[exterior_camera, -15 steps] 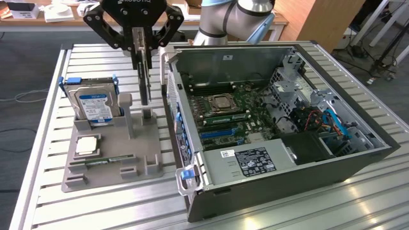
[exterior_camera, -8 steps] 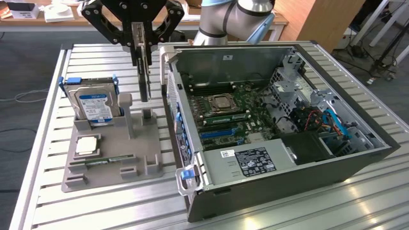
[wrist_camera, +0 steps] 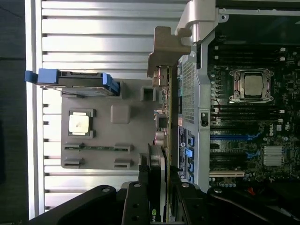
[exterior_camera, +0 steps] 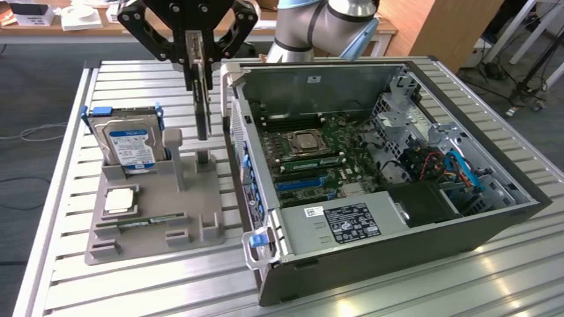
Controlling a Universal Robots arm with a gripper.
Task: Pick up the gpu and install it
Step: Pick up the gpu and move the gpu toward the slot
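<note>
One black tool (exterior_camera: pixel 201 63) clamps the thin dark gpu card (exterior_camera: pixel 203 105) upright. It hangs over the grey plastic tray (exterior_camera: pixel 150 244).

gpu (exterior_camera: pixel 203 112) upper end hidden in tool (exterior_camera: pixel 200 74), arm (exterior_camera: pixel 321 30) cropped at edge

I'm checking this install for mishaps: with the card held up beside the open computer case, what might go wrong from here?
The graphics card hangs upright, clamped at its top end by the end effector, so it may tilt or slip in that grip. It also sits close beside the computer case's rear wall and may clip that wall on the way over.
</note>
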